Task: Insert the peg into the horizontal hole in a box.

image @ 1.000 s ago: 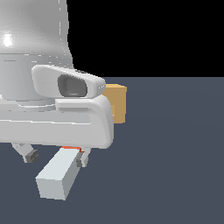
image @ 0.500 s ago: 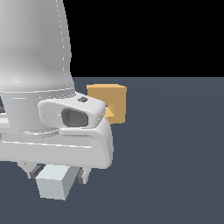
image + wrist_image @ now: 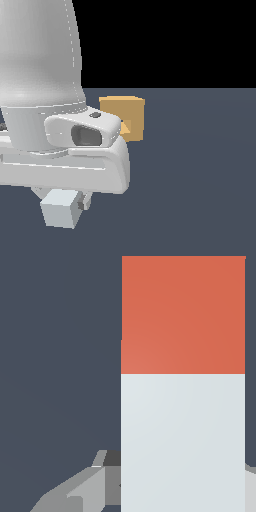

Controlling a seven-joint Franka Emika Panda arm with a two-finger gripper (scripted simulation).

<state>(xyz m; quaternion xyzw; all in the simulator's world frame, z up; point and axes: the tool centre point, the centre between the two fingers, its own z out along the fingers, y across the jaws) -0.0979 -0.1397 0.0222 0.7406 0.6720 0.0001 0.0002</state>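
Low over the tabletop, hand straddling the peg; grip or gap, cannot tell. Box and hole well beyond the hand. Lifting, aligning, inserting all remaining.

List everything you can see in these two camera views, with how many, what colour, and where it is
peg: one, pale grey-white with a red-orange end section, lying on the floor under the arm, between the gripper fingers
box: one, tan-orange, on the floor behind the arm, partly hidden by it
hole: one, lighter orange, in the box's face, partly hidden
floor: one, dark slate-blue
arm: one, white, filling the exterior view's left
gripper: one, grey fingers either side of the peg; contact unclear
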